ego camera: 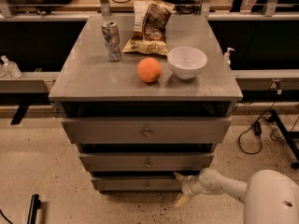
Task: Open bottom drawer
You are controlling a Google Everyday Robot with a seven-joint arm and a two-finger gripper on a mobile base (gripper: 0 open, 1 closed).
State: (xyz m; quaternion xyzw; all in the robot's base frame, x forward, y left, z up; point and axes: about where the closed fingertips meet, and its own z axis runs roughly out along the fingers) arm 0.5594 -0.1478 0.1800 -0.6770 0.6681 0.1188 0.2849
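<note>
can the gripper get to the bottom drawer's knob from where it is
Probably yes. The gripper sits open, low at the right end of the bottom drawer. Nothing stands between it and the knob just to its left, so a short sideways move should do.

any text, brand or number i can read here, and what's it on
Brown and yellow snack bag: printed band near its bottom edge, too blurred to read.
Silver patterned drink can: markings unreadable.
Grey metal bottom drawer, white arm's end effector open by its right end: no text.
</note>
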